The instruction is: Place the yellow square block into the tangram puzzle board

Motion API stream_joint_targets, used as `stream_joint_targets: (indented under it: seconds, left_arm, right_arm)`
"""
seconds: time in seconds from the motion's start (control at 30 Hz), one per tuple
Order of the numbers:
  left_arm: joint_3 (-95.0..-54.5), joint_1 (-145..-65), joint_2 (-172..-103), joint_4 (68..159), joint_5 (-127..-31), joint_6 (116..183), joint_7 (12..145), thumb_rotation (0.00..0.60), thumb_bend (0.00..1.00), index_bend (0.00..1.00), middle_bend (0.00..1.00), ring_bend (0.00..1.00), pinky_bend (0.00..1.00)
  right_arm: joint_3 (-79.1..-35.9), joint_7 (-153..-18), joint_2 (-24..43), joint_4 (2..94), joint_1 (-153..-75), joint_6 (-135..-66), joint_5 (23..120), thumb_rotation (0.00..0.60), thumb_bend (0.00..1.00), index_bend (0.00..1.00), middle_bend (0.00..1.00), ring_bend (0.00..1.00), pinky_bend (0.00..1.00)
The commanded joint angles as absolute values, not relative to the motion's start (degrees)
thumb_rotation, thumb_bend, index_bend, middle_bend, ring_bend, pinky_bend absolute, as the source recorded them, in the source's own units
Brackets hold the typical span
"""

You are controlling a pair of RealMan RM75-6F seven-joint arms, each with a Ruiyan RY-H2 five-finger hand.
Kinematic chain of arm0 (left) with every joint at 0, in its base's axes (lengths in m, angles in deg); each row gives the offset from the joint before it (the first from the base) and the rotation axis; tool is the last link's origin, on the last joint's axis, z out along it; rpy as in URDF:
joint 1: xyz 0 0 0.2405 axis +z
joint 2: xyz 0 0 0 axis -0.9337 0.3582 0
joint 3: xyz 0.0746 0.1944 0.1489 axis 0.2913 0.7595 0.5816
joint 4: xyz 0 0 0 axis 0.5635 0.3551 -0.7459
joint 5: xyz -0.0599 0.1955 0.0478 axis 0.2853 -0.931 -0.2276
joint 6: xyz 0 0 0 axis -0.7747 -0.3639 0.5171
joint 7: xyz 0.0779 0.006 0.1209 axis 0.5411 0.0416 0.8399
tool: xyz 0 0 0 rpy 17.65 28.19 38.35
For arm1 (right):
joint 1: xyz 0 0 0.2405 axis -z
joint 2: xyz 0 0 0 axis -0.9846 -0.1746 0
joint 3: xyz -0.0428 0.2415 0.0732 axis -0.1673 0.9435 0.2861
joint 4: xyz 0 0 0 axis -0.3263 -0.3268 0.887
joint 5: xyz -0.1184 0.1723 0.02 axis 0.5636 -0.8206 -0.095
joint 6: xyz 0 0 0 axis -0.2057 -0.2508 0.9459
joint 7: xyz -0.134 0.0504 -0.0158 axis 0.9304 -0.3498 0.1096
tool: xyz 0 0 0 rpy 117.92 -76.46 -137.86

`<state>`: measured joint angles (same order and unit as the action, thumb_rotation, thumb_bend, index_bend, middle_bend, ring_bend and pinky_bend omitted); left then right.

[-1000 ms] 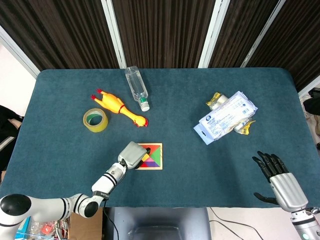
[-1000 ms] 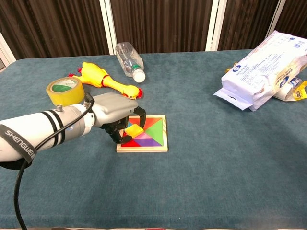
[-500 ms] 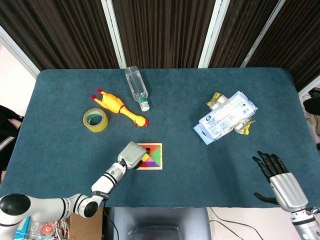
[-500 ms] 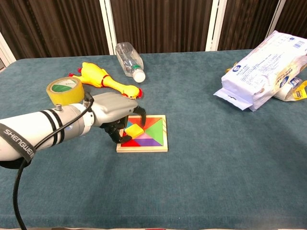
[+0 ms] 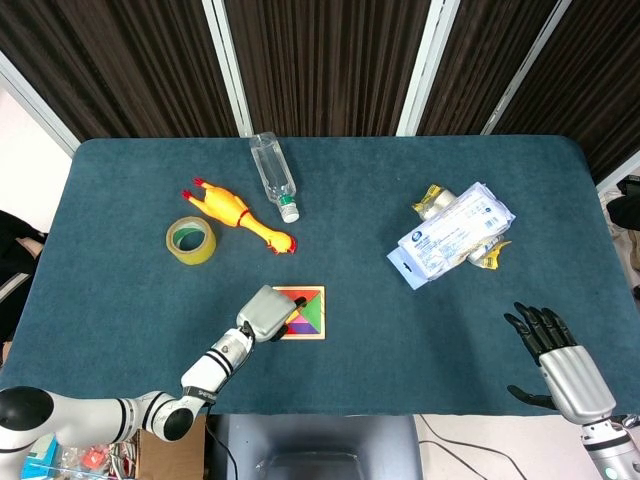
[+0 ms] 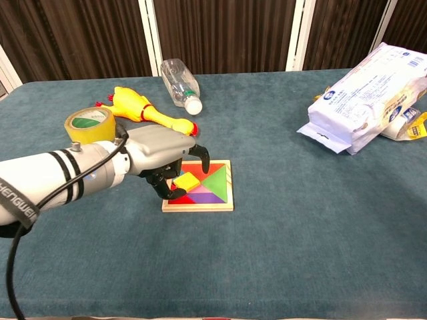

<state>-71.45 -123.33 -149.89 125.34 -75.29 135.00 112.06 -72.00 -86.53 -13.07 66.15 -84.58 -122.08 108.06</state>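
Observation:
The wooden tangram board (image 6: 200, 207) lies near the table's front, left of centre, with coloured pieces in it. The yellow square block (image 6: 187, 181) lies on its left half, a little tilted. My left hand (image 6: 160, 159) arches over the board's left side, and its black fingertips (image 6: 203, 160) spread above and around the block. The thumb tip touches the block's lower left corner. From the head view, the left hand (image 5: 266, 312) covers the left part of the board (image 5: 314, 315) and partly hides the block. My right hand (image 5: 556, 358) hovers over the table's front right corner, fingers spread, holding nothing.
A yellow tape roll (image 6: 90, 127), a rubber chicken (image 6: 147, 109) and a lying clear bottle (image 6: 179, 83) are behind the board on the left. A white package (image 6: 363, 93) with yellow snack packs sits at the back right.
My left hand has risen slightly over the board. The yellow block has stayed about where it was. The right hand has not moved.

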Motion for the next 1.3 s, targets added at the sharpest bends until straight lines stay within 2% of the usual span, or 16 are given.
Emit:
stream_joint_targets:
  seconds: [0.03,0.23,0.4,1.3]
  left_arm:
    - [-70.34,-122.49,-148.04,128.84,-77.60,136.31,111.88,0.600,0.35,0.36,1.00,1.00,1.00]
    - [-68.92,-121.79,-147.51,131.35,-79.92,137.26,112.36,0.600,0.35,0.38,1.00,1.00,1.00]
    - [-68.53,-121.65,-148.43,130.41,-79.42,137.02,113.04,0.600,0.35,0.35,1.00,1.00,1.00]
    - [-69.46,-121.77,-149.97,126.14,-76.50,135.83,113.78,0.600,0.35,0.33,1.00,1.00,1.00]
  right_arm:
    - [-72.02,-86.49,-13.06,66.16,-84.61,-122.05,108.13,0.600,0.16,0.00,0.00,0.00,0.00]
    - [-72.30,-85.92,-12.89,66.27,-84.45,-122.25,108.68,0.600,0.16,0.00,0.00,0.00,0.00]
    - [-72.29,-86.29,-12.95,66.18,-84.26,-122.71,108.74,0.600,0.16,0.00,0.00,0.00,0.00]
    - [-72.21,-87.01,-13.18,66.02,-84.21,-122.96,108.68,0.600,0.16,0.00,0.00,0.00,0.00]
